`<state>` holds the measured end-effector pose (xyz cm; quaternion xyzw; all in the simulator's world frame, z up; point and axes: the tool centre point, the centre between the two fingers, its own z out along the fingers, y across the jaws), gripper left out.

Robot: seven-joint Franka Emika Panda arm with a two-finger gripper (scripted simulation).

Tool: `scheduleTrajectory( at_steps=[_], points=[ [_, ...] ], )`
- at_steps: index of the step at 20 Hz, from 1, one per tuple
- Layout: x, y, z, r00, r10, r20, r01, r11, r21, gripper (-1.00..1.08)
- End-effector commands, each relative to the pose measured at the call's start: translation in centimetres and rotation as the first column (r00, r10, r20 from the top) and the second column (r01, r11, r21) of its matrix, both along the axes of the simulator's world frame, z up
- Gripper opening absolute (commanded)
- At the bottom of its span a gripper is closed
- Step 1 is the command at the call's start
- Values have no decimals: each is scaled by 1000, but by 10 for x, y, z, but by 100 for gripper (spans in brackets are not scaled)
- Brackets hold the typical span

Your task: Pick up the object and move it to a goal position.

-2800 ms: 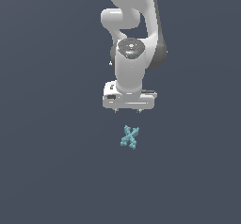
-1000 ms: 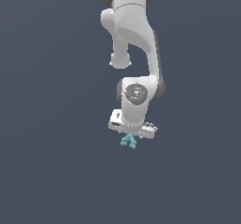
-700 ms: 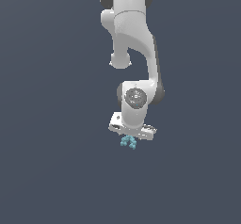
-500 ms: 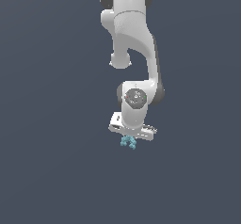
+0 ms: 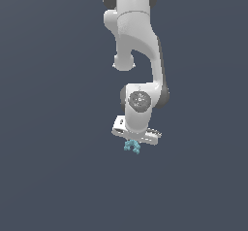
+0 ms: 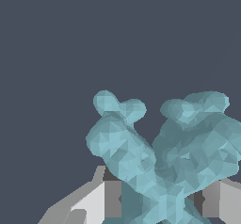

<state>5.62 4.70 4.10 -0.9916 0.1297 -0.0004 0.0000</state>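
Observation:
The object (image 5: 131, 148) is a small light-teal knobbly X-shaped piece. In the exterior view it sticks out just below my white gripper (image 5: 134, 141), which points straight down over it. In the wrist view the object (image 6: 164, 157) fills the space between my two fingers (image 6: 106, 200), and the dark pads press against its lower arms on both sides. My gripper (image 6: 157, 200) is shut on the object. The lower part of the piece is hidden between the fingers. No goal marker shows in either view.
The white arm (image 5: 138, 45) rises straight above the gripper. All around is a plain dark grey-blue surface with no other objects or edges in view.
My gripper came down from above the object onto it. Over the last second it has stayed low over the piece, and about as much of the piece shows below the fingers.

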Motion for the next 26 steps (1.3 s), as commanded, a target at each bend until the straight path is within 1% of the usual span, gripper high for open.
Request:
scheduleTrajectory(
  at_steps=[1, 7, 12, 17, 26],
  points=[
    [-1, 1, 1, 1000, 0, -1, 0, 1000, 0, -100],
    [-4, 6, 21, 1000, 0, -1, 0, 1000, 0, -100],
    [-10, 15, 53, 1000, 0, -1, 0, 1000, 0, -100],
    [-18, 29, 102, 1000, 0, -1, 0, 1000, 0, -100],
    [-36, 58, 208, 1000, 0, -1, 0, 1000, -1, -100]
  ],
)
